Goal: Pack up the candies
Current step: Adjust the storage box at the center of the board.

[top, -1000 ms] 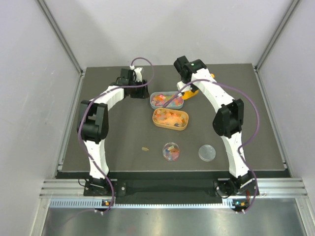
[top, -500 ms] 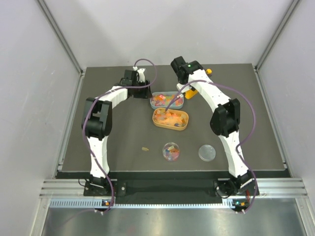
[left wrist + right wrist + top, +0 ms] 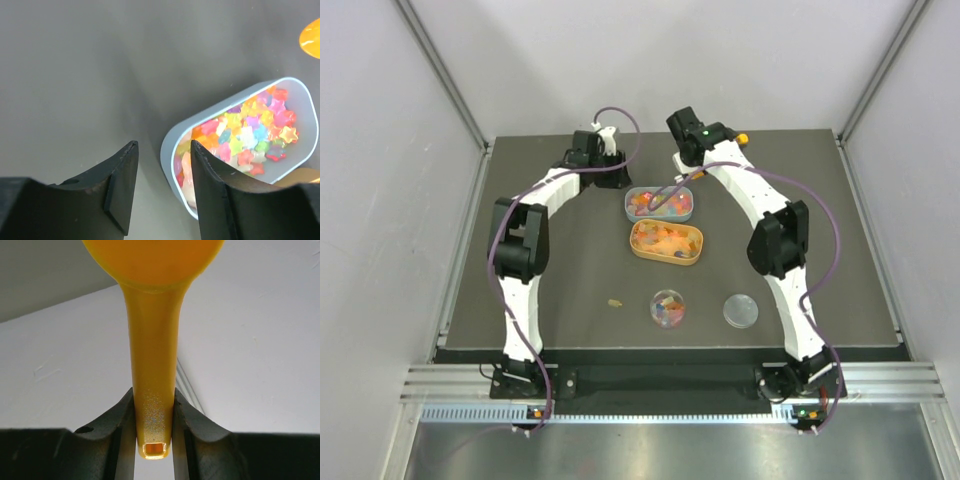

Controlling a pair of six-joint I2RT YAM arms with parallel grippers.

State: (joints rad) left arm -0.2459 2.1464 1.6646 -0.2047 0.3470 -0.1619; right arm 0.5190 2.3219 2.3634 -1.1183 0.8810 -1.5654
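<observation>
1. Left gripper (image 3: 163, 146): jaws spread, nothing in view between them but bare dark table (image 3: 75, 75) and the blue tray's rounded end. It sits low at the left end of the pale blue tray (image 3: 172, 150). One finger (image 3: 212, 192) overlaps the tray's rounded end in the left wrist view (contact or a gap, I cannot tell).
2. Candies (image 3: 250, 132): tiny star-shaped sweets in red, orange, yellow, green, pink and blue, heaped inside the pale blue tray, filling its floor.
3. More candies lie in the orange tray (image 3: 698, 243), which sits just nearer the arm bases than the blue one, the two trays close together.
4. A third small lot fills a round clear tub (image 3: 667, 307) nearer still to the bases. Its clear lid (image 3: 741, 311) lies flat beside it to the right, apart from it.
5. One stray pale piece (image 3: 614, 302) rests on the table left of the tub.
6. Right gripper (image 3: 153, 395): clamped on the handle of the orange scoop (image 3: 152, 340), both fingers pressed to its sides near the handle's end. The arm is raised over the far edge of the table, beyond the blue tray.
7. Scoop bowl points back towards the wrist camera, away from the white wall. Only its outer side shows, so its contents cannot be told.
</observation>
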